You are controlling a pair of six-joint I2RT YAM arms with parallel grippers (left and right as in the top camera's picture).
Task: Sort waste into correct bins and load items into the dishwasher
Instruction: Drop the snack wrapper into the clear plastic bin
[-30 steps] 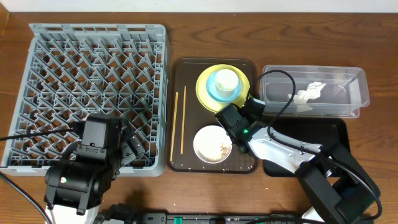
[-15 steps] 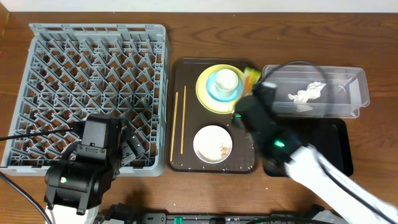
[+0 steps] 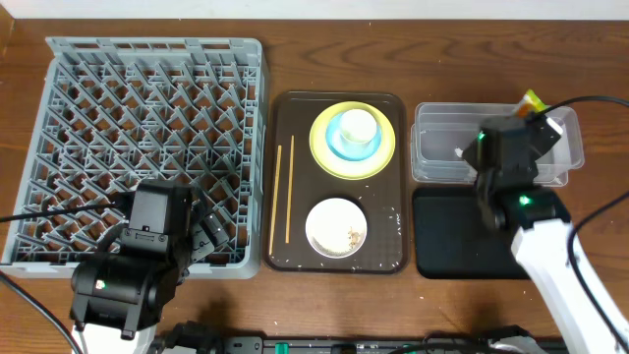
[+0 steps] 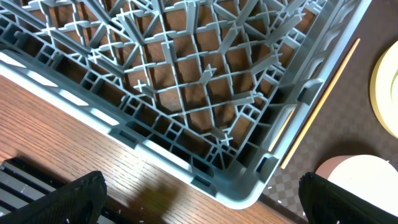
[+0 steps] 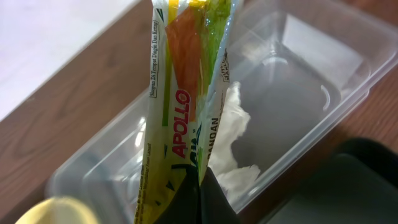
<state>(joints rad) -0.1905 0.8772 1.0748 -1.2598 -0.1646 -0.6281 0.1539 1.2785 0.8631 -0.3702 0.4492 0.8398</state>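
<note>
Your right fingers (image 5: 208, 202) pinch the wrapper (image 5: 186, 93) at the 2 o'clock tub (image 3: 565, 147), tissue (image 5: 239, 124) already inside; left fingers (image 4: 68, 196) spread, dishes (image 3: 336, 228) not yet in the rack (image 3: 98, 59).

Dark brown wooden surface (image 3: 295, 59), grain running side to side, edged at the far side by a pale band (image 3: 314, 15). Near the middle, a brown serving tray (image 3: 295, 108) with rounded corners and a raised rim, long sides running front to back; seen close in the left wrist view, a fine checkered texture on its floor. Thin black cable (image 3: 49, 212) trailing across the front left. Along the near edge, a black bar (image 3: 236, 344) with a small green mark beside it.
</note>
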